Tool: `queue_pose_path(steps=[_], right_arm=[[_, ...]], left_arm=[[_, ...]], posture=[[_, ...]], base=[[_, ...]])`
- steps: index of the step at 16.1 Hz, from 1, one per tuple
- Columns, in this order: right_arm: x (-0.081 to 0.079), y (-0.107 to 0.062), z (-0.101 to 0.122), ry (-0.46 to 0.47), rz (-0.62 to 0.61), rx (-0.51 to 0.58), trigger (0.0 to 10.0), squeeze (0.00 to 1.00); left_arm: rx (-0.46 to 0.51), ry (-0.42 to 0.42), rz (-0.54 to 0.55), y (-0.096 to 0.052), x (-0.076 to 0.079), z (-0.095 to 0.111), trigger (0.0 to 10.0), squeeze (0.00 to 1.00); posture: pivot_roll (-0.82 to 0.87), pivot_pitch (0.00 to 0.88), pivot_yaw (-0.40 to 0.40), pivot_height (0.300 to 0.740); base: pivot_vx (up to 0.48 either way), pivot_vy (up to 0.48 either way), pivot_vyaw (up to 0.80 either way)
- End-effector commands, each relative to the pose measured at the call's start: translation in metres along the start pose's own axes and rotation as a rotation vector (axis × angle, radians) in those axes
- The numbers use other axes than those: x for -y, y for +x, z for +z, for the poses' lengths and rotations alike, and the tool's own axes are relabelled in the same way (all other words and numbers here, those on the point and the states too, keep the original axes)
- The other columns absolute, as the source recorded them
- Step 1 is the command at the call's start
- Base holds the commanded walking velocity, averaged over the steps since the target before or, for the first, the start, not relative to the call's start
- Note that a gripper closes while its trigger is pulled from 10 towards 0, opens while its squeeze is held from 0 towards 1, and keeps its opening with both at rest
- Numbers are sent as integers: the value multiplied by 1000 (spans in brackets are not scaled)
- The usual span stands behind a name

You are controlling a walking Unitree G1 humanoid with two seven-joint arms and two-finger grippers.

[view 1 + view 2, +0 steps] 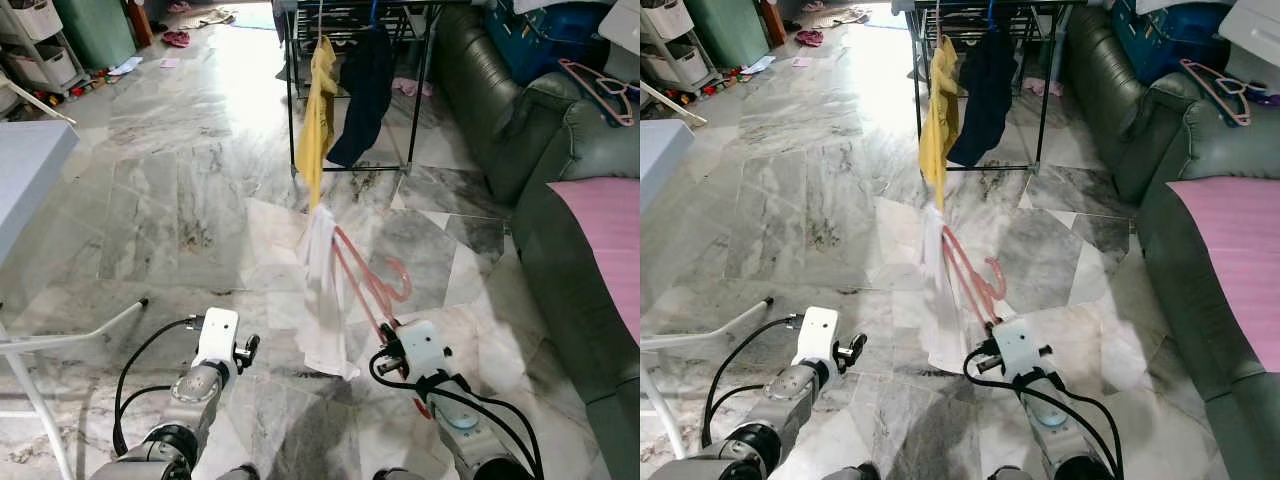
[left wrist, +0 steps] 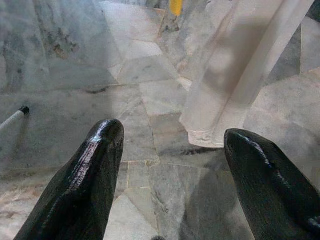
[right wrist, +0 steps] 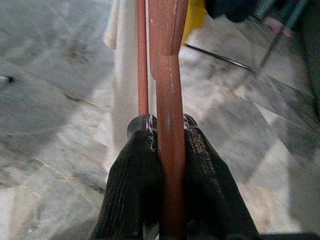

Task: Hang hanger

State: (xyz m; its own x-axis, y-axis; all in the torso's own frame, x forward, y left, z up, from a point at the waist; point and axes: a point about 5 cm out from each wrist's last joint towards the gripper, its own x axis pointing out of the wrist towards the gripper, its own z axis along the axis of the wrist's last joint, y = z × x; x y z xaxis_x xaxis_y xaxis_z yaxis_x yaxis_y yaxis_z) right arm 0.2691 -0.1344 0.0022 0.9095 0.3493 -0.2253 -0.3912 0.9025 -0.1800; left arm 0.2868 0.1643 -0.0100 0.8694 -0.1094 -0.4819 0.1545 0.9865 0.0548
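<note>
Right wrist view shows my right gripper [image 3: 167, 145] clamped tight on the pink hanger [image 3: 167, 75], whose bar runs straight out ahead of the fingers with a white garment [image 1: 322, 300] draped on it. From the drying rack [image 1: 420, 90], the hanger sits well short, its hook [image 1: 398, 280] aimed toward the sofa. My left gripper [image 2: 170, 165] hangs spread and empty beside the cloth, farther from the rack.
</note>
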Motion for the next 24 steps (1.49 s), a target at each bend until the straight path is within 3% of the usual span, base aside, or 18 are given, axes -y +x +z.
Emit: queue_pose_path(steps=[1,4,7,12,13,16,21,23,24], right_arm=[[-8,2,10,-7,55,69,10000,0],[-19,0,14,3,159,115,10000,0],[-17,-2,13,15,116,112,10000,0],[-9,-6,-3,121,-80,22,10000,0],[-3,-8,-9,153,-146,-15,10000,0],[7,-10,-14,196,-232,-44,10000,0],[10,-14,-20,167,-252,-74,10000,0],[9,-7,-14,159,-259,-74,10000,0],[6,-1,-9,169,-249,-64,10000,0]], left_arm=[[6,2,0,2,-1,5,10000,0],[83,-43,-28,9,13,26,10000,0],[97,-58,-27,11,18,30,10000,0],[18,0,3,2,11,3,10000,0],[-25,25,29,-2,4,-8,10000,0],[-50,0,26,-5,-1,-14,10000,0],[-70,-12,35,-8,-1,-22,10000,0],[-56,-33,66,-11,-10,-24,10000,0],[-37,-85,111,-14,-19,-26,10000,0]], posture=[[-214,119,59,740],[-218,129,61,740],[-222,131,64,740],[-204,89,71,740],[-202,79,73,740],[-192,77,58,740],[-167,127,4,740],[-108,106,-34,740],[-74,117,-46,740]], base=[[0,0,0],[0,0,0],[0,0,0],[0,0,0],[0,0,0],[0,0,0],[0,0,0],[0,0,0],[0,0,0]])
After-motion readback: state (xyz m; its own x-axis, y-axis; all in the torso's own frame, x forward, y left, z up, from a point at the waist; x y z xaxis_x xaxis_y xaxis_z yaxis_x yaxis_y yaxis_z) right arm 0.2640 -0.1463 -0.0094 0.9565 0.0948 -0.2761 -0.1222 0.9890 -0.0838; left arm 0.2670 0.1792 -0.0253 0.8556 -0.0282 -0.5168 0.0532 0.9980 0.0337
